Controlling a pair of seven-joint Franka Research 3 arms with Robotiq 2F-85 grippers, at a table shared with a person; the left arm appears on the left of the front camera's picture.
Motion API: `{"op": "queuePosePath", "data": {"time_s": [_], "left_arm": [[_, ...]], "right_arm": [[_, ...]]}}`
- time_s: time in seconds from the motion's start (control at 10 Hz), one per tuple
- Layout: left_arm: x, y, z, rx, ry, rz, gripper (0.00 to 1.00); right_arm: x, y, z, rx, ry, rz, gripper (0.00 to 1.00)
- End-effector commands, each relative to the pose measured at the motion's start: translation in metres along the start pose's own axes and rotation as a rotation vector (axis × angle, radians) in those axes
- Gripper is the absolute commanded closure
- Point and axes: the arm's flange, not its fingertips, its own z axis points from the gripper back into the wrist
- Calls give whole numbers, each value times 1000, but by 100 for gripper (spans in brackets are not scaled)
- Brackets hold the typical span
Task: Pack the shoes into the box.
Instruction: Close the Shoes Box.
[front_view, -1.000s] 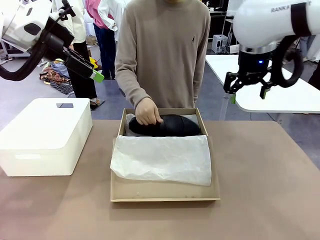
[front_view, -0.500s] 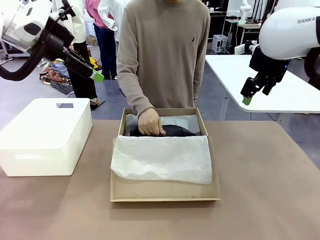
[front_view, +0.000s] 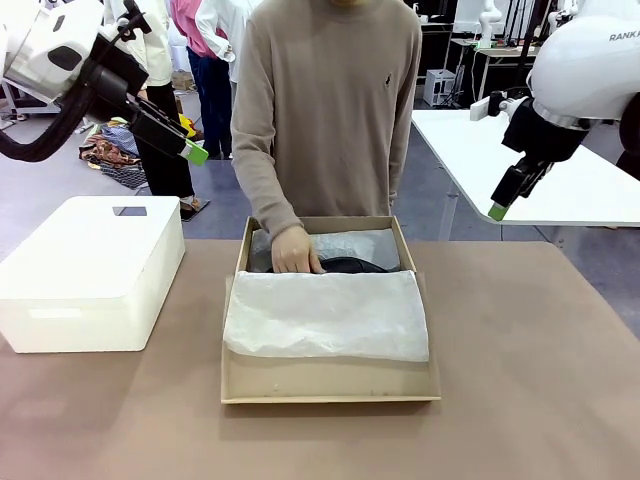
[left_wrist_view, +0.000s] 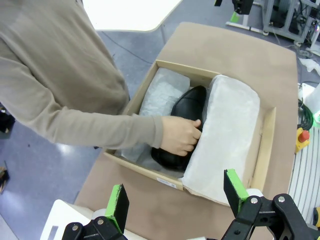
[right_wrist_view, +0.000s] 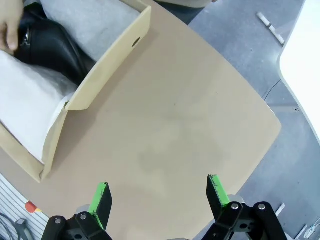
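Two tools, both raised clear of the surface (front_view: 530, 380).

1. Left tool (left_wrist_view: 176, 192): fingers apart, holding nothing; high at the left, looking down on the box.
2. Right tool (right_wrist_view: 159, 191): fingers apart, holding nothing; high at the right, over bare surface beyond the box's right wall.
3. Box (front_view: 330, 385): brown cardboard, open, mid-surface, lined with white paper.
4. Shoe (left_wrist_view: 187, 107): one glossy black shoe in view, lying lengthwise in the box's far half, between the lining and the folded sheet.
5. Paper (front_view: 325, 315): white tissue sheet bulging over the box's near half; whatever lies beneath it is hidden.
6. Hand (front_view: 295, 250): belongs to the person at the far side, beige sleeve; fingers curled over the shoe's left end.
7. Bin (front_view: 90, 270): white, lidded, left of the box and apart from it.
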Motion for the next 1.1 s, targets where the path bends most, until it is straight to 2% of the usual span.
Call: {"op": "queuePosePath", "data": {"time_s": [0.0, 0.4, 0.7, 1.0], "left_arm": [[-4, 1, -1, -15, -19, -15, 0], [-4, 1, -1, -15, -19, -15, 0], [-4, 1, -1, -15, -19, -15, 0], [-4, 1, -1, -15, -19, -15, 0]], "right_arm": [[1, -1, 1, -10, -11, 8, 0], [0, 0, 0, -1, -1, 2, 0], [-2, -8, -7, 133, -66, 269, 0], [-3, -13, -13, 211, -157, 464, 0]]}}
